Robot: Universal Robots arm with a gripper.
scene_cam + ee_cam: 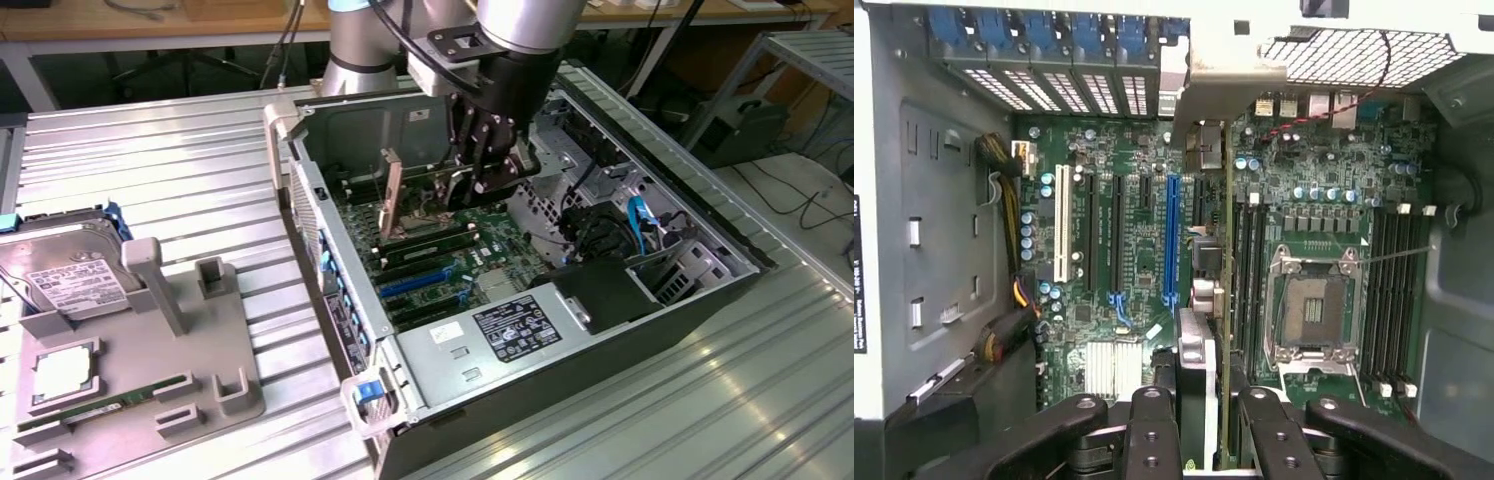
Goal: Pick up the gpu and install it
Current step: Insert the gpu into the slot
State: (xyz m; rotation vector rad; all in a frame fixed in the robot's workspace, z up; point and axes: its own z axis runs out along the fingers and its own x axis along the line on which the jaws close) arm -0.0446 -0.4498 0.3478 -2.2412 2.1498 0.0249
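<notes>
tool (478, 185) down inside open pc case (601, 330), clenched on gpu (395, 195), fingers (1154, 430) either side of card's top edge. gpu upright on edge over motherboard (1134, 200), between long blue slot (1172, 240) and cpu socket (1309, 310), bracket end toward case's rear slot openings. cannot tell if seated. hard drive (67, 275) in grey holder on counter (174, 150), exterior view's left, well apart from case.

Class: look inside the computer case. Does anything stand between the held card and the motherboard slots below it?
Nothing visible does. The end effector holds the card edge-on above the motherboard, beside the empty blue slot. The card hides whatever lies directly beneath it.
</notes>
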